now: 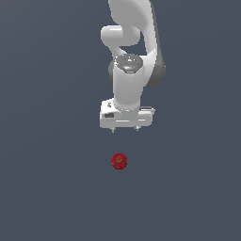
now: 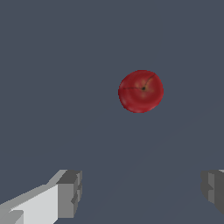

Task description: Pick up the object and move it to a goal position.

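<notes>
**Q:** Where's the object (image 1: 119,161) sitting right now?

**A:** On my exterior view it's alone on the dark floor (image 1: 47,188), at about 6 o'clock from the gripper (image 1: 124,128) and apart from it, nothing touching.

**Q:** And the gripper itself?

**A:** Jaws spread wide, nothing held. My wrist view shows both fingers (image 2: 70,192) well apart, the red ball beyond them.

One high overview, one close wrist camera looking down

The exterior view looks steeply down from a distance at the arm (image 1: 134,52) and the surface (image 1: 42,188). The wrist view sits near, facing the surface past the end effector (image 2: 140,192). Both share the red apple-like object (image 1: 119,161).
</notes>
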Controlling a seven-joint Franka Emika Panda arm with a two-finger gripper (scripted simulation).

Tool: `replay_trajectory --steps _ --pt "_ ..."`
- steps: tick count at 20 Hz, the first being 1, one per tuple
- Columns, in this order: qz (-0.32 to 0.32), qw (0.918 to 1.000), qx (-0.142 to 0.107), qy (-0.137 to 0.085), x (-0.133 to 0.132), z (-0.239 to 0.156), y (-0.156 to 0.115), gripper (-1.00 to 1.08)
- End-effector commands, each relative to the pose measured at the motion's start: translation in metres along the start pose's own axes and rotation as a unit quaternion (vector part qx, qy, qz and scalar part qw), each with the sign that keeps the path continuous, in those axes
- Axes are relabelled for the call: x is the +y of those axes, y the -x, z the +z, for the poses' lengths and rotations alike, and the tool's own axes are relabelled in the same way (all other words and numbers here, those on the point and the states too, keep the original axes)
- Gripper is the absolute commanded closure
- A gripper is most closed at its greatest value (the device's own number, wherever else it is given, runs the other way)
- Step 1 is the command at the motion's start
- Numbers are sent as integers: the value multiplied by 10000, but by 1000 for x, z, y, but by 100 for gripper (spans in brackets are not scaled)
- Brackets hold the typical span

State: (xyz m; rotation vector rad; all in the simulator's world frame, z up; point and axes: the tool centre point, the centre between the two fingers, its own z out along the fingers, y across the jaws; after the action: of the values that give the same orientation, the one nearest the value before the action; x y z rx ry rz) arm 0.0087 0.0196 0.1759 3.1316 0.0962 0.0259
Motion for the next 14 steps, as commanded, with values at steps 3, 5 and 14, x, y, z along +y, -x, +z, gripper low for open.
replay_trajectory --steps 3,5,14 --pt "-28 10000 20 -4 -3 -2 0 -92" --pt "-38 10000 13 -2 -2 -1 -1 -92" --pt "-392 9992 -7 9 3 13 -20 -92"
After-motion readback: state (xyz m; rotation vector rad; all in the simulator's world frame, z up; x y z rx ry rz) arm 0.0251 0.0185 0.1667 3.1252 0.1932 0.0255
